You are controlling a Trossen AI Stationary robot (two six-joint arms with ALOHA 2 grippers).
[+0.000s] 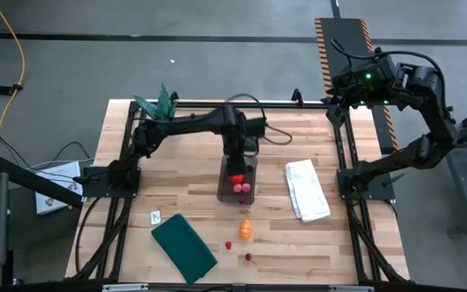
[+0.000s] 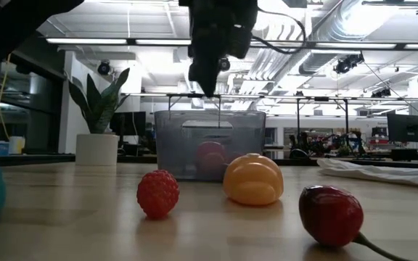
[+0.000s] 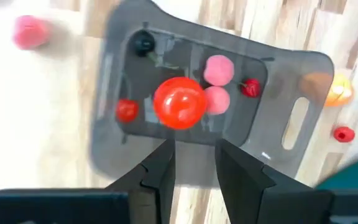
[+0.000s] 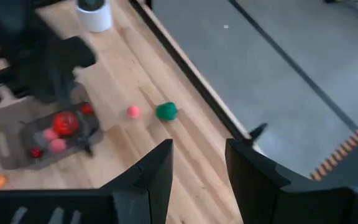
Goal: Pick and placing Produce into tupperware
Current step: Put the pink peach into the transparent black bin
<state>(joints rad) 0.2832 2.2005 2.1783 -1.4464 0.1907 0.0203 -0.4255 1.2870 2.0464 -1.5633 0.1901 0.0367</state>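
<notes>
1. Tupperware [image 1: 237,180] sits mid-table, long axis running away from the front edge, with a red ball [image 3: 179,103], two pink pieces and small red and dark berries already inside.
2. Left gripper [image 3: 193,163] hangs right over the tub's far end, fingers a little apart with nothing between them.
3. Loose produce lies on the front side of the tub: the orange one [image 1: 246,229] nearest it, then a red berry [image 1: 228,245] and a dark cherry [image 1: 248,257] closer to the front edge.
4. A green round one [image 4: 166,111] and a pink bit [image 4: 133,111] lie beyond the tub's far side, close to the table's back edge.
5. Right gripper [image 4: 199,163] waits well off to the tub's right, beyond the white cloth [image 1: 306,189], fingers parted and empty.
6. My read: the left arm is far nearer everything, and the orange one means reaching from the tub toward the front edge.
</notes>
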